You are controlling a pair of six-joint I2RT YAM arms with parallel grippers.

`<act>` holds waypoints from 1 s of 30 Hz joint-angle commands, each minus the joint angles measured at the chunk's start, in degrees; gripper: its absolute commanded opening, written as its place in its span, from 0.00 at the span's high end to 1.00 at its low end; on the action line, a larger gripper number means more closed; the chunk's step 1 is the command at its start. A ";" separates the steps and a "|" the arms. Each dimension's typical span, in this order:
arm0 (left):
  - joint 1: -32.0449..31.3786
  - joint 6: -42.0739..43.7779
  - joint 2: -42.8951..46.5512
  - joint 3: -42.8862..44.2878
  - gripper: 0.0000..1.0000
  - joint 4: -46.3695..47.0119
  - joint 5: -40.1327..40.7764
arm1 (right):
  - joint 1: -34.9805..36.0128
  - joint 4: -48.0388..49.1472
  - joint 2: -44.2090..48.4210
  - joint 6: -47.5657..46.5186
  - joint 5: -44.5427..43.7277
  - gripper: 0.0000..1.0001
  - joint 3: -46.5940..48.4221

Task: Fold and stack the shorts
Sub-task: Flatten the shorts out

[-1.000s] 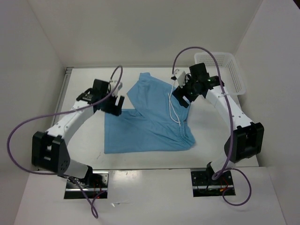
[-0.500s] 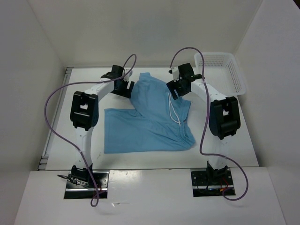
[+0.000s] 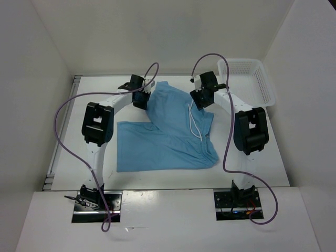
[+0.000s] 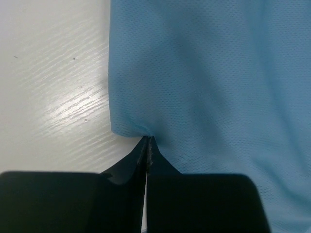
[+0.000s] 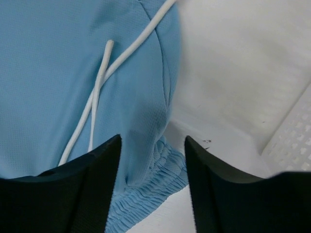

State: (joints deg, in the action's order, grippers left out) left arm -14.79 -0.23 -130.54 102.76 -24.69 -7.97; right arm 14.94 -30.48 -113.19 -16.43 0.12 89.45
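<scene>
The light blue shorts lie partly folded on the white table, with the white drawstring across them. My left gripper is at their far left edge. In the left wrist view it is shut on a puckered corner of the fabric. At the far right edge my right gripper is lowered over the shorts. In the right wrist view it is open, its fingers either side of the gathered waistband and a raised fold, beside the drawstring.
A white mesh basket stands at the back right corner, and its wall shows close to my right gripper. Walls close in the table on the left, back and right. Purple cables loop over both arms.
Both arms have reached forward to the shorts' far edge. The left gripper has shut on the fabric corner. The right gripper's fingers have narrowed around the waistband.
</scene>
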 commanded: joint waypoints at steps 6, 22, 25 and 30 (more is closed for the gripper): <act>3.45 0.23 16.00 -14.05 1.00 -5.54 5.23 | -0.35 3.32 2.00 -1.15 -1.89 0.57 -2.97; 5.46 0.23 9.38 1.18 0.19 -1.22 3.67 | -1.49 5.51 2.45 -0.45 -7.93 0.45 -2.44; 6.52 0.23 0.77 13.84 0.16 -4.74 1.83 | -2.01 5.52 1.04 -1.67 -7.94 0.35 -2.44; 6.52 0.23 -7.52 23.09 0.12 -5.28 -1.35 | -3.95 1.22 -0.80 -2.55 0.12 0.27 0.72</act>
State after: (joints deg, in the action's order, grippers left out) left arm -6.90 -0.19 -133.69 122.65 -27.40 -5.32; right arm 12.82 -28.45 -113.14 -17.93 -3.73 86.91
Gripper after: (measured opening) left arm 0.875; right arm 0.723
